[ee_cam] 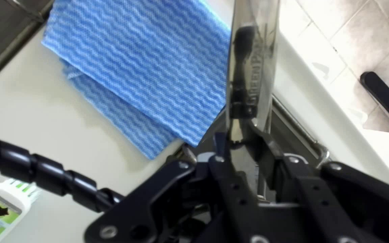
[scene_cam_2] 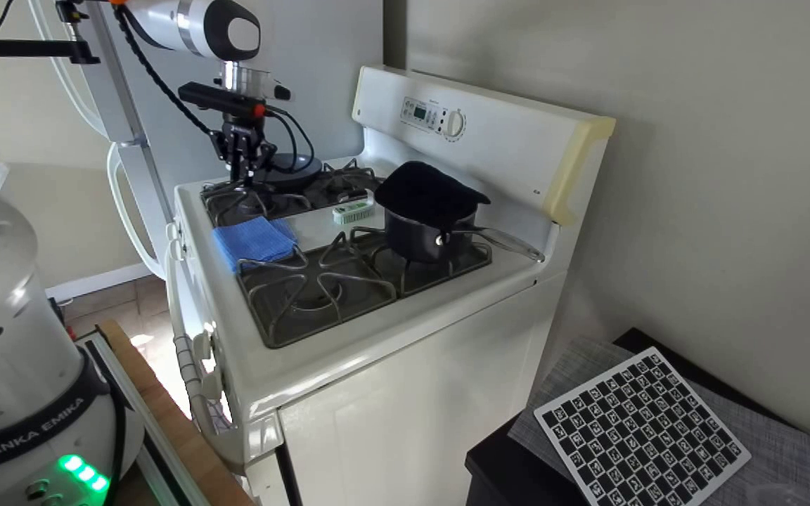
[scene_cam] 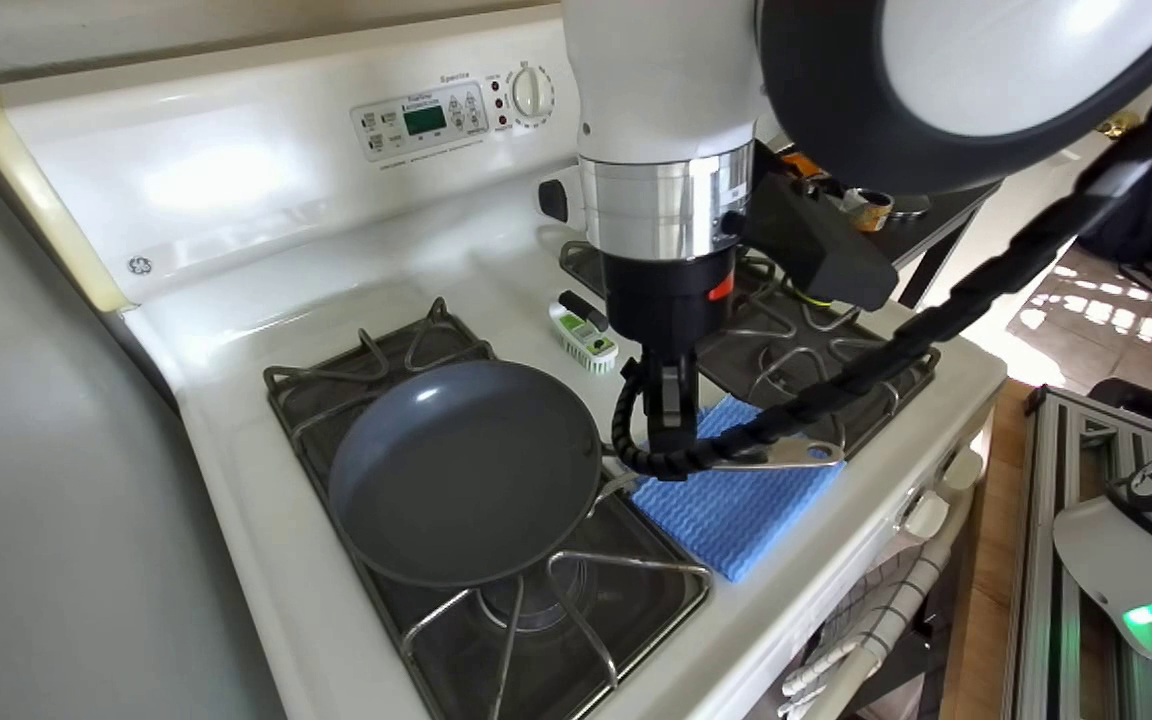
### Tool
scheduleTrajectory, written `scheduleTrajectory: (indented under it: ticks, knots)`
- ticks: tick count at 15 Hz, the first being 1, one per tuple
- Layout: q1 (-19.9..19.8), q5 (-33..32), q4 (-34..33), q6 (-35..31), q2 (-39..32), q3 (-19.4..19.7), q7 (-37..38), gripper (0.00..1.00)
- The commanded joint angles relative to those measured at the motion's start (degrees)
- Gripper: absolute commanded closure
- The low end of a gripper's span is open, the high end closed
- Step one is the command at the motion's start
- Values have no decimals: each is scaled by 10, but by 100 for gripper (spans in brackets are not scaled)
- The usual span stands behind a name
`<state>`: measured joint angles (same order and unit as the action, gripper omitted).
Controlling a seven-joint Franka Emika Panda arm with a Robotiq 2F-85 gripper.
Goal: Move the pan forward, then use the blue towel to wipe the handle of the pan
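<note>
White and bent, the arm (scene_cam: 671, 90) points its gripper (scene_cam: 672, 452) down, clamped on the handle (scene_cam: 781, 456); in an exterior view, the pan (scene_cam: 466, 475) sits at the gripper's nine o'clock, the towel (scene_cam: 736, 515) at four.

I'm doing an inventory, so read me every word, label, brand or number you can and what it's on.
"GREENPAN": pan handle, ending blurred.
"FRANKA EMIKA": robot base.
"Spectra": stove back panel.
"GE": emblem on that panel.
Too small or blurred: control pad labels, dial marks, brush label.
No readable numbers.
</note>
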<state>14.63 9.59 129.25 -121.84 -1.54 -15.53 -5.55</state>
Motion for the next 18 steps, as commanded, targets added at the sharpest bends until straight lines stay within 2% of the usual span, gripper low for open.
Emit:
scheduleTrajectory:
  ticks: [1, 17, 18]
  knots:
    - [6, 25, 12, 32, 26, -4, 1, 95]
    - [13, 24, 21, 28, 18, -7, -9, 95]
    - [13, 22, 21, 24, 17, -7, -9, 56]
